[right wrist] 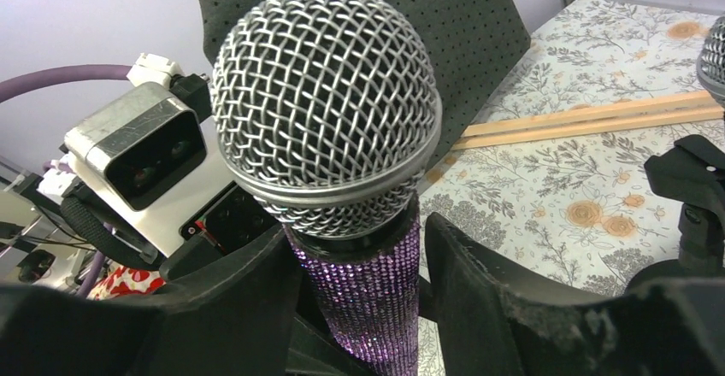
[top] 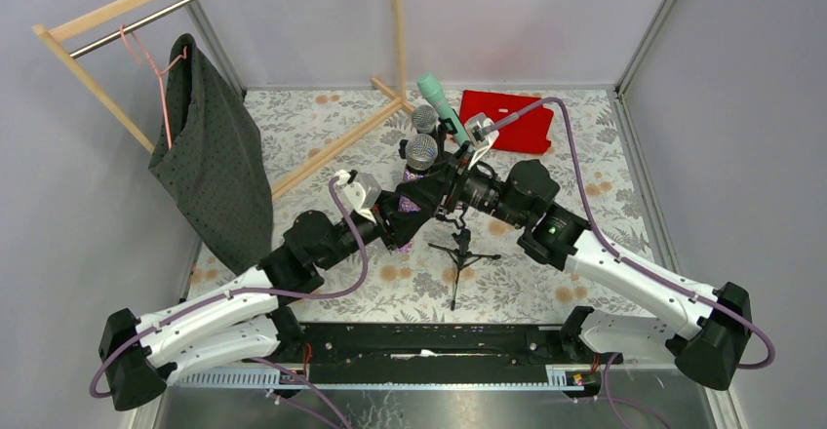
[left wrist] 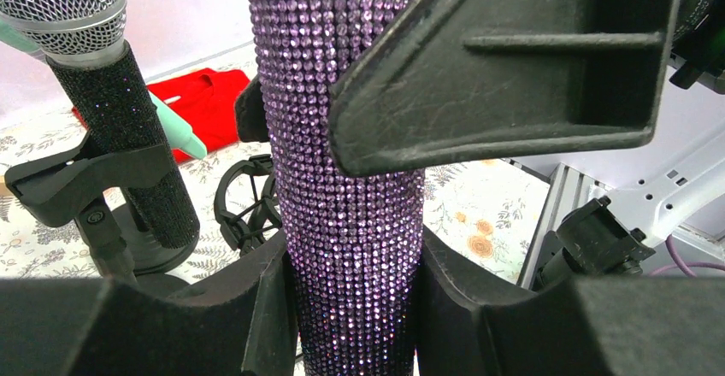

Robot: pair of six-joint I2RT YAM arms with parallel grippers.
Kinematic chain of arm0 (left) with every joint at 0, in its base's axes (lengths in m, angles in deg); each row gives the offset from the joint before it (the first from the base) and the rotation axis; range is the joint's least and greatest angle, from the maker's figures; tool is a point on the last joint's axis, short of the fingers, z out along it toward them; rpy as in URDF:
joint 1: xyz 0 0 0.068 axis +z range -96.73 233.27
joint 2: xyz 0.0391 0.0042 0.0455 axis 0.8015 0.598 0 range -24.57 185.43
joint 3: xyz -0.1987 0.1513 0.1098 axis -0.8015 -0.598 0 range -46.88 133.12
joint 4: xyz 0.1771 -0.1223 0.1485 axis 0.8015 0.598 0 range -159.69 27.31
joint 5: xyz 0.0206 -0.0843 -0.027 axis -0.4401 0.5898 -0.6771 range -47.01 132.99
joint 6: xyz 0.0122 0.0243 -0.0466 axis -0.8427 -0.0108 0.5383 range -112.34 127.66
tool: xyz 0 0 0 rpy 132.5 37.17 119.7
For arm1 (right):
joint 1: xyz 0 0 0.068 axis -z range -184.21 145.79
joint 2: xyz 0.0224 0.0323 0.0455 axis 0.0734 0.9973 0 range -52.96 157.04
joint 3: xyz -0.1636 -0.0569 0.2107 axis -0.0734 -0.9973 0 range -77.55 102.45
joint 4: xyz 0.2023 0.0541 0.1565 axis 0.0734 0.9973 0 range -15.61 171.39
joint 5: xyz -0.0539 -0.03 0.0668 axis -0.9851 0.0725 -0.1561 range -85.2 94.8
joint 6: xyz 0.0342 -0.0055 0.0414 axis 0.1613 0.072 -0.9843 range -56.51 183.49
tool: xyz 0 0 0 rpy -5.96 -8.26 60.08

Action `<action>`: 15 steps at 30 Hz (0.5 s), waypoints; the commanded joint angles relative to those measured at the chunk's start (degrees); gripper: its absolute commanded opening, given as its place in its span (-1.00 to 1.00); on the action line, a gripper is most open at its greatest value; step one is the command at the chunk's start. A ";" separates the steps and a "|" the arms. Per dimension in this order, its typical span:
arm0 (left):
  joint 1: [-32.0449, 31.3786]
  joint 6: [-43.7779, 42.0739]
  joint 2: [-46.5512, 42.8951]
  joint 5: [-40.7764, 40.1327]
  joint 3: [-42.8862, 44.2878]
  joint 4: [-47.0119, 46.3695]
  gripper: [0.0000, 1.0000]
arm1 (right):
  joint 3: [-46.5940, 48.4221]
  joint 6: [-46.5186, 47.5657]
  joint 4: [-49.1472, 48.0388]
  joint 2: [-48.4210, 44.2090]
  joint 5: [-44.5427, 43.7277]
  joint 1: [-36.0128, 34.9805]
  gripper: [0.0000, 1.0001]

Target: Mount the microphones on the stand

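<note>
Floral-print counter (top: 293, 127), grey walls | glittery purple stick microphone with silver mesh head (top: 421, 152) upright at centre, near black tripod stand (top: 460, 253) | left hand (left wrist: 352, 261) clamps its barrel, right hand's fingers flank neck below mesh | judged rigid, top-heavy, studded skin grippy; hold barrel, spare mesh.

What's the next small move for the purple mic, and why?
Probably close the right gripper firmly on the purple microphone just below its mesh head: its fingers flank the neck, contact unclear. The left gripper clamps the body lower down; a second hold looks safer before moving toward the stand.
</note>
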 commanded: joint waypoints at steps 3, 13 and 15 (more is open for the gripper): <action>0.18 -0.38 -0.45 1.06 3.37 -5.58 -1.00 | 1.09 0.41 -4.13 -0.14 1.22 -0.74 0.04; 0.18 -1.17 -1.16 0.43 3.47 -3.26 0.21 | 0.95 0.60 -3.97 -0.84 0.53 -0.74 -0.90; 0.13 -1.49 -1.78 0.22 3.29 -2.84 0.39 | 0.68 0.81 -3.89 -1.73 -0.30 -0.72 -0.97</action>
